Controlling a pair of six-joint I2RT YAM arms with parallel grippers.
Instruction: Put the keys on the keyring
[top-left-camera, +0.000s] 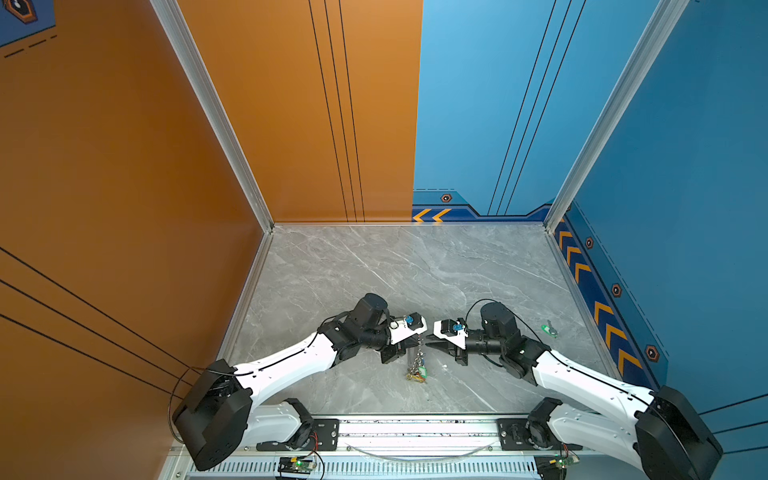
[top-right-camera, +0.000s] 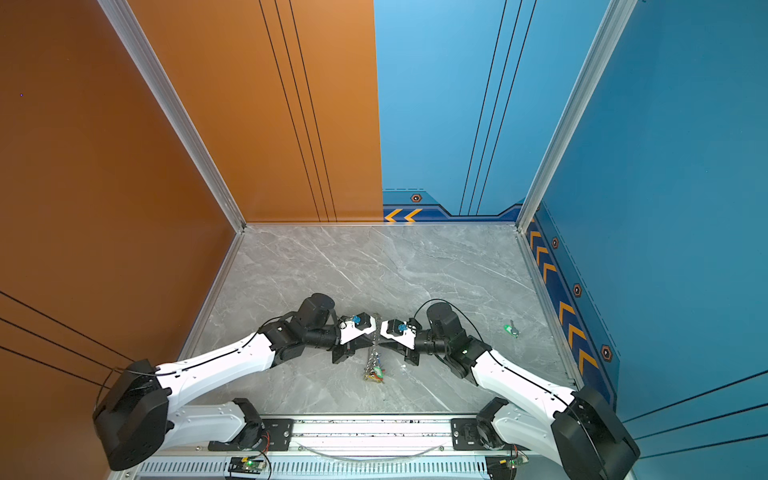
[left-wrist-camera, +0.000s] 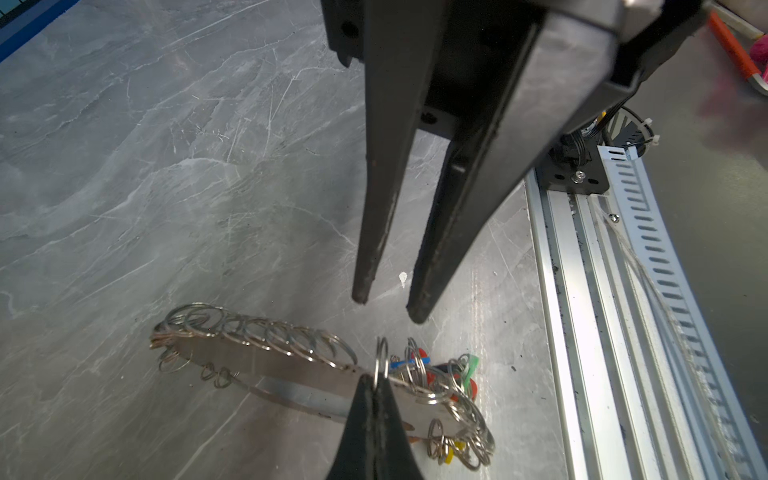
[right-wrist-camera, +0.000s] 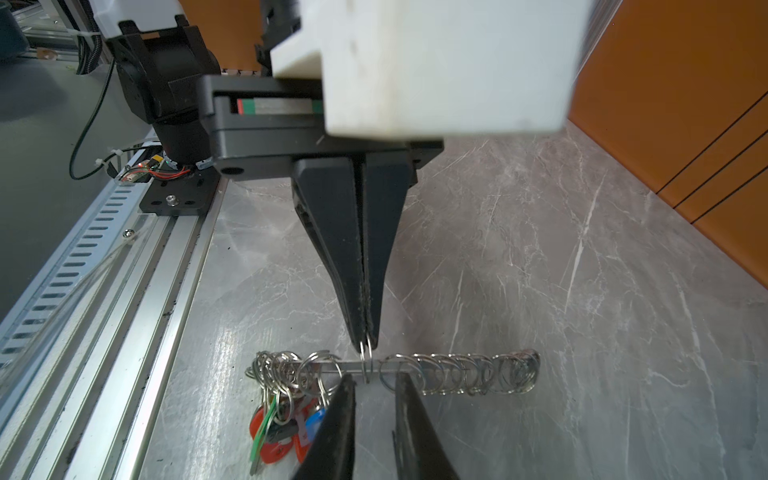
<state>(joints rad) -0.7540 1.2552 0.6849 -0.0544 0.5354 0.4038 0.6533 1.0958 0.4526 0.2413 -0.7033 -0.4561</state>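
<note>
While the left hand (top-left-camera: 422, 340) holds the keyring (top-left-camera: 419, 358) hanging edge-on over the bench (top-left-camera: 374, 266) in both top views, the right hand (top-left-camera: 429, 344) faces it, and one green key (top-left-camera: 549, 330) lies well apart. From the left wrist, the left hand is pinched shut on the keyring's rim, and the right hand's fingers (left-wrist-camera: 376, 232) stand apart. From the right wrist, tagged keys (right-wrist-camera: 272, 451) bunch at one end.
</note>
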